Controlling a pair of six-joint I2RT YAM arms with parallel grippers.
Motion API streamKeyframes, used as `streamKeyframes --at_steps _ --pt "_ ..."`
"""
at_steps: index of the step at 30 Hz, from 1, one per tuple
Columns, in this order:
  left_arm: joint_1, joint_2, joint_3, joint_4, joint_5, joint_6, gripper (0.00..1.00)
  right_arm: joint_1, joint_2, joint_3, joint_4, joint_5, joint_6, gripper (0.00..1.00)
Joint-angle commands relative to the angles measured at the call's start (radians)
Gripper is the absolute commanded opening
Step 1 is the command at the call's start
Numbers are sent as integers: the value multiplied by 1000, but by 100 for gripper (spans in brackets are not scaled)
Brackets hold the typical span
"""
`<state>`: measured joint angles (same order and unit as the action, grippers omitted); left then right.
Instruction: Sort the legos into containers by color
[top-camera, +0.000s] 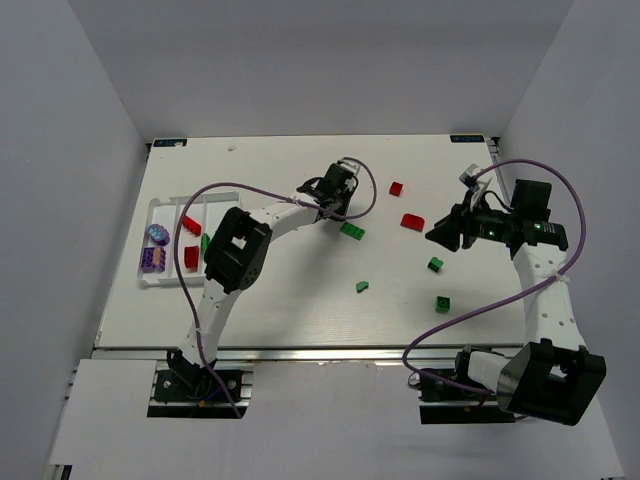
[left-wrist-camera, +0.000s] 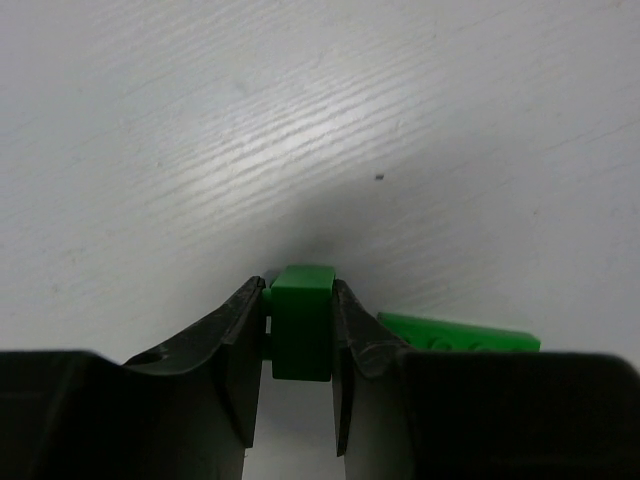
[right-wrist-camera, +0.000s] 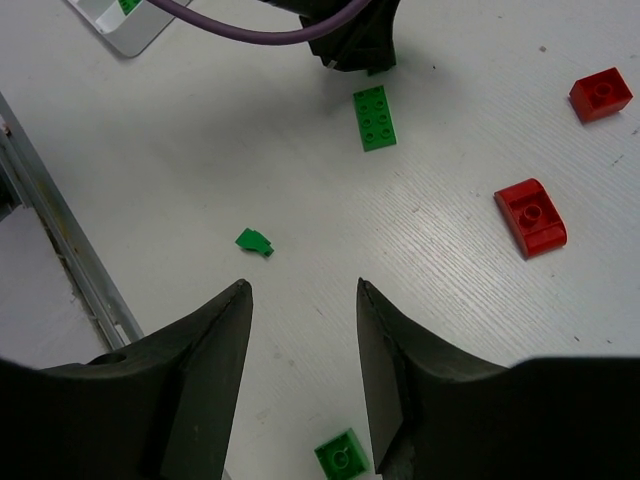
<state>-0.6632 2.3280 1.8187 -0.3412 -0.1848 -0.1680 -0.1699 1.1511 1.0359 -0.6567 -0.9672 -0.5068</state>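
And the left hand (left-wrist-camera: 298, 292) has a pinch on: both fingers (left-wrist-camera: 235, 340) are pressed flat against the sides of a small green brick (left-wrist-camera: 302, 325), which stands upright between them. Whether it is resting on the counter (left-wrist-camera: 300, 120) or just clear of it, I can't tell. Just beside it on the right lies a flat green plate (left-wrist-camera: 458, 335), half hidden behind the finger. From overhead, that hand is out in the far middle of the counter, with the plate (top-camera: 352, 231) just next to it. Over on the right half, the right hand (right-wrist-camera: 302, 300) hovers with its fingers a middling gap apart and nothing between them, just bare counter below. Scattered under it are a tiny green piece (right-wrist-camera: 254, 241), a green cube (right-wrist-camera: 342, 455) at the bottom edge of its view, a curved red brick (right-wrist-camera: 530, 216) and a square red brick (right-wrist-camera: 601, 94) further out. One more green cube (top-camera: 442, 304) sits nearer the arm bases. At the far left, the tray (top-camera: 160, 205) holds two red bricks (top-camera: 190, 225), a green one (top-camera: 205, 243), a flat purple brick (top-camera: 153, 260) and a rounded purple piece (top-camera: 158, 235). Its dividing walls are too faint to say who shares a compartment.
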Motion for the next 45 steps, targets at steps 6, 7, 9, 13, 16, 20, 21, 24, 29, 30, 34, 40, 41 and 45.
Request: streamKeyframes --at_steps 6,7,9,13,16,20,21,24,29,30,34,40,41,45 --pt "36 -367 -232 -47 -50 -106 1 -2 -8 10 -107 27 -153 76" --pt "66 -405 -264 -64 -51 -134 2 1 -7 13 -119 34 -194 84" --pt "114 -528 -335 -99 -35 -148 2 6 -1 12 -153 59 -232 89" --pt "308 -697 -514 -157 -30 -147 2 9 13 3 -172 68 -269 88" --pt "431 -746 -562 -197 -31 -122 2 23 21 -11 -147 68 -231 77" --pt "519 -734 -570 -179 -27 -111 2 67 56 -7 -119 131 -151 0" --pt "537 -708 -564 -173 -30 -108 2 79 61 -1 -121 148 -141 0" --pt "565 -653 -529 -170 -48 -108 1 93 59 4 -118 174 -134 0" --pt "606 -533 -486 -171 -61 -119 3 96 39 -5 -113 238 -139 30" --pt "609 -524 -481 -170 -62 -120 8 96 41 -8 -118 261 -145 36" --pt "614 -490 -449 -170 -67 -123 39 98 33 -23 -123 311 -165 53" --pt "614 -515 -429 -179 -58 -140 84 96 15 -50 -116 361 -187 76" --pt "614 -528 -430 -180 -51 -143 86 96 12 -54 -116 370 -190 89" --pt "614 -665 -466 -185 -21 -175 98 98 -1 -63 -135 401 -266 89"
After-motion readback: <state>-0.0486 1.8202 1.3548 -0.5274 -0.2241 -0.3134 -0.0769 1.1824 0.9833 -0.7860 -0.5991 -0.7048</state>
